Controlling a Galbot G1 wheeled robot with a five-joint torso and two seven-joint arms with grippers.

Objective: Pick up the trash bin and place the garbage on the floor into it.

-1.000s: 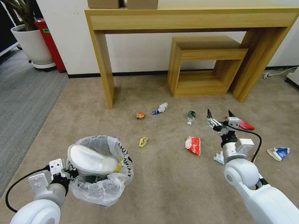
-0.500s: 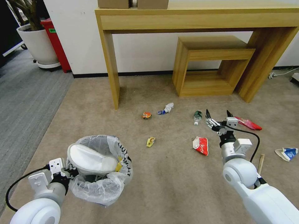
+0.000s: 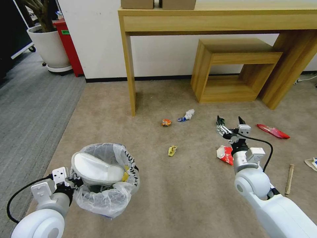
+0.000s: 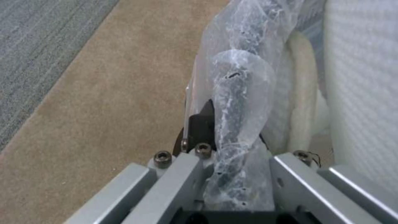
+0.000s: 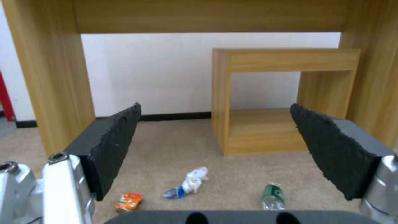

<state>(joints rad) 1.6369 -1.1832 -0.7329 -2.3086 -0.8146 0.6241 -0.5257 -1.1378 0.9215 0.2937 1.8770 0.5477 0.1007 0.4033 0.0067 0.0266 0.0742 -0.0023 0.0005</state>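
Note:
The trash bin [image 3: 105,193], lined with a crinkly white bag, hangs at the lower left above the beige floor [image 3: 185,195], with a white slipper [image 3: 95,168] lying in it. My left gripper [image 3: 75,182] is shut on the bin's rim, and the bag [image 4: 238,124] is bunched between its fingers. My right gripper [image 3: 230,124] hovers open and empty over the carpet, pads [image 5: 110,146] wide apart. Garbage lies around: an orange wrapper [image 3: 166,122], a white tissue [image 3: 187,115], a yellow wrapper [image 3: 172,150], a red-white packet [image 3: 225,154], a red wrapper [image 3: 273,131], a wooden stick [image 3: 290,178] and a green-label bottle [image 5: 273,196].
A tall wooden console table [image 3: 129,66] and a lower wooden table [image 3: 237,56] stand against the wall ahead. A white planter [image 3: 49,46] and a red container [image 3: 70,46] stand at the far left, beside grey ribbed carpet [image 3: 29,99].
The whole head view has shifted, with furniture and litter sliding to the right in the picture, so the camera has moved. Both arms keep their pose. The left gripper still holds the bin.

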